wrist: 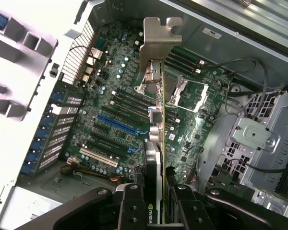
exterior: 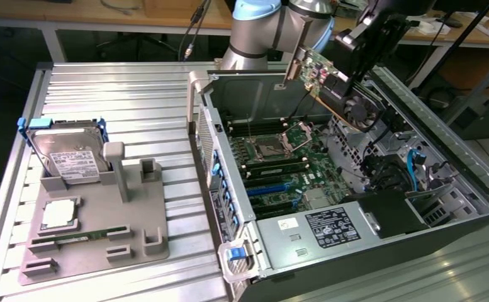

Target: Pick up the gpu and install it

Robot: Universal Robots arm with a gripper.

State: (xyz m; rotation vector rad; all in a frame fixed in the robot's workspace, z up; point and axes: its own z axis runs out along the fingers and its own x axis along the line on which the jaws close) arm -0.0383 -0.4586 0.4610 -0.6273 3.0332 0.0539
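Note:
The gpu [exterior: 326, 80] hangs tilted above the open computer case [exterior: 227, 207], over its far end near the arm's base, with the long silver bracket [exterior: 296, 63] at its front. My gripper [exterior: 351, 66] is shut on the card's rear part. In the wrist view the gpu [wrist: 156, 143] appears edge-on, with the bracket [wrist: 158, 43] farthest from the camera. The black fingers [wrist: 132, 206] of my gripper [wrist: 156, 208] clamp it from both sides. Below the card lies the green motherboard [wrist: 115, 96] with its blue expansion slot [wrist: 117, 125]. The card is well above the board and touches nothing.
A grey fixture plate [exterior: 101, 245] on the metal table at the exterior view's left holds a hard drive with blue rails [exterior: 63, 148], a square processor [exterior: 60, 214] and a memory stick [exterior: 80, 238]. Inside the case are a power supply [exterior: 328, 228], cables and a drive cage [wrist: 259, 139].

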